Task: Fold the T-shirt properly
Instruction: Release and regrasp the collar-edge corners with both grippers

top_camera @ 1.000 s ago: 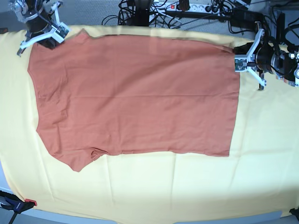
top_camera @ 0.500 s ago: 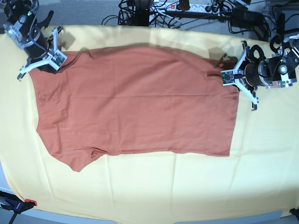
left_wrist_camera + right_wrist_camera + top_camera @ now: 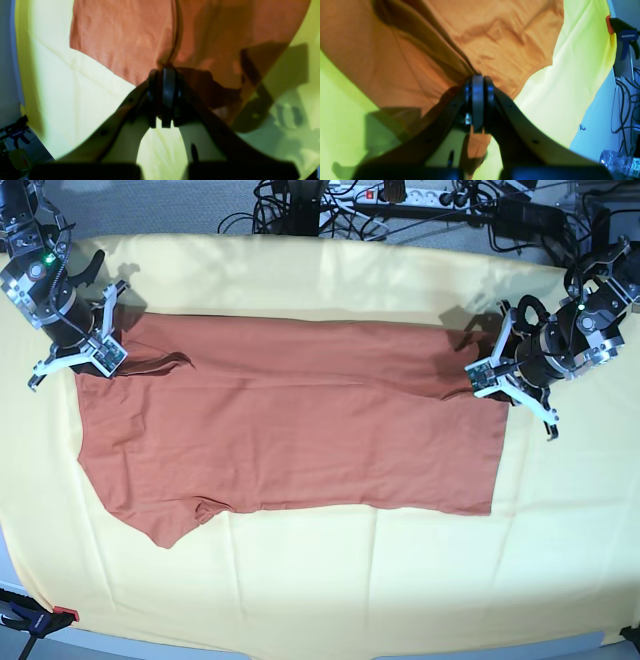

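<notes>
A pale yellow cloth (image 3: 330, 580) covers the table, and the T-shirt (image 3: 290, 430) lies spread across its middle with its near edge lifted and drawn toward the far side. The left gripper (image 3: 487, 381) is clamped on the near hem corner. The right gripper (image 3: 98, 358) pinches the near shoulder edge.

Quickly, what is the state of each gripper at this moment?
Left gripper: shut on the T-shirt, at its near hem corner.
Right gripper: shut on the T-shirt, at its near shoulder edge.
</notes>
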Robot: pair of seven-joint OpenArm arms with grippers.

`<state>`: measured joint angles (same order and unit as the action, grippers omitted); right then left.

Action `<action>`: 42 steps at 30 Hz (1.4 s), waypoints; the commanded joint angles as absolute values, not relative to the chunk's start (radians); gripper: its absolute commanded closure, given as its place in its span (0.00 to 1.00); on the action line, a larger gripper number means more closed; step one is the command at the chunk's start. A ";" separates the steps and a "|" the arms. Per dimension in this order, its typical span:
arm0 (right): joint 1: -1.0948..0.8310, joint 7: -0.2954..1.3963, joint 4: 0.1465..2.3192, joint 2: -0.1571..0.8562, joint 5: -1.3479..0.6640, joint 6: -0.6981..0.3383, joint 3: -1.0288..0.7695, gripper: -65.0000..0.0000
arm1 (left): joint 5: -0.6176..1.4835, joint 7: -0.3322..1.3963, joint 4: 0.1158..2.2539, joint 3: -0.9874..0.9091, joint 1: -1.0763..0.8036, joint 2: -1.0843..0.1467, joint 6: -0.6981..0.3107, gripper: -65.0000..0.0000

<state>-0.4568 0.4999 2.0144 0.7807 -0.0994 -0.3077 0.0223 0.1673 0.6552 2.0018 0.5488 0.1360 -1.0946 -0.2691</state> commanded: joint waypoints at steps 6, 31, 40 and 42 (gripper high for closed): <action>-0.449 0.444 2.026 0.792 -0.101 -0.276 0.012 1.00 | 0.158 0.650 2.011 0.535 0.147 -1.092 -0.260 1.00; -0.401 0.617 2.034 0.796 -0.098 -0.163 0.012 0.52 | 0.073 0.678 1.990 0.535 0.147 -1.102 -0.223 0.41; -0.408 0.847 2.056 0.799 -0.263 -0.456 0.012 0.52 | 0.251 0.688 2.009 0.535 0.147 -1.231 -0.518 0.41; -0.408 0.875 2.055 0.799 -0.295 -0.483 0.012 0.52 | 0.289 0.688 2.010 0.535 0.147 -1.247 -0.579 0.41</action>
